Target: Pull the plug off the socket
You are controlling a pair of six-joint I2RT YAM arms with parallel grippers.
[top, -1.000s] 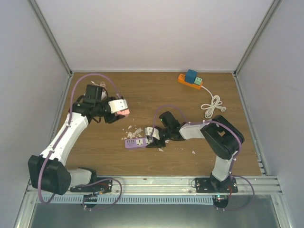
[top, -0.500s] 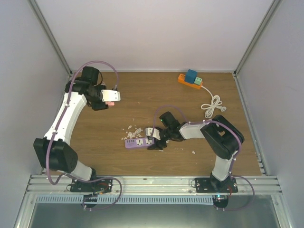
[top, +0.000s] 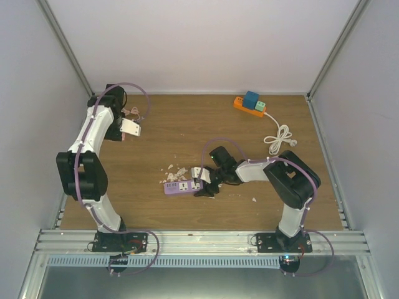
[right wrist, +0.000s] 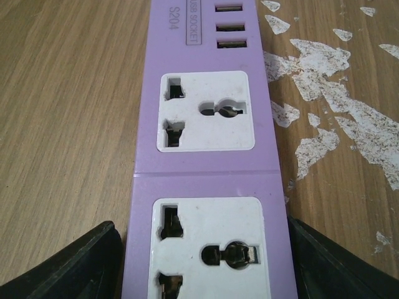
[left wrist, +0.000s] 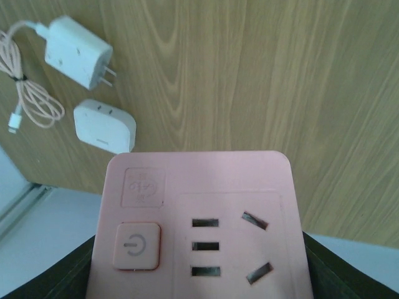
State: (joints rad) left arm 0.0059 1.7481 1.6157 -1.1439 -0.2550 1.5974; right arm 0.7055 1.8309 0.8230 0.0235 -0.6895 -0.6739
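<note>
A pink plug block [left wrist: 199, 187] with a power button and socket holes on its face sits between the dark fingers of my left gripper [left wrist: 202, 274], which is shut on it. In the top view this gripper [top: 129, 128] hangs over the table's back left corner. The purple socket strip [top: 181, 186] lies flat mid-table, and all its outlets [right wrist: 206, 168] show bare. My right gripper [right wrist: 206, 261] straddles the strip's near end, open, with a finger a little off each side. From above, the right gripper [top: 202, 184] is at the strip's right end.
Below the left gripper lie a white charger with a coiled pink cable [left wrist: 78, 50] and a white plug [left wrist: 104, 126]. White flecks [right wrist: 336, 99] litter the wood beside the strip. An orange power strip with blue and green plugs [top: 249, 103] and a white cord [top: 278, 138] lies back right.
The left arm swung from mid-left to the back left corner, carrying the pink block. The right jaws widened off the purple strip, which stayed put.
</note>
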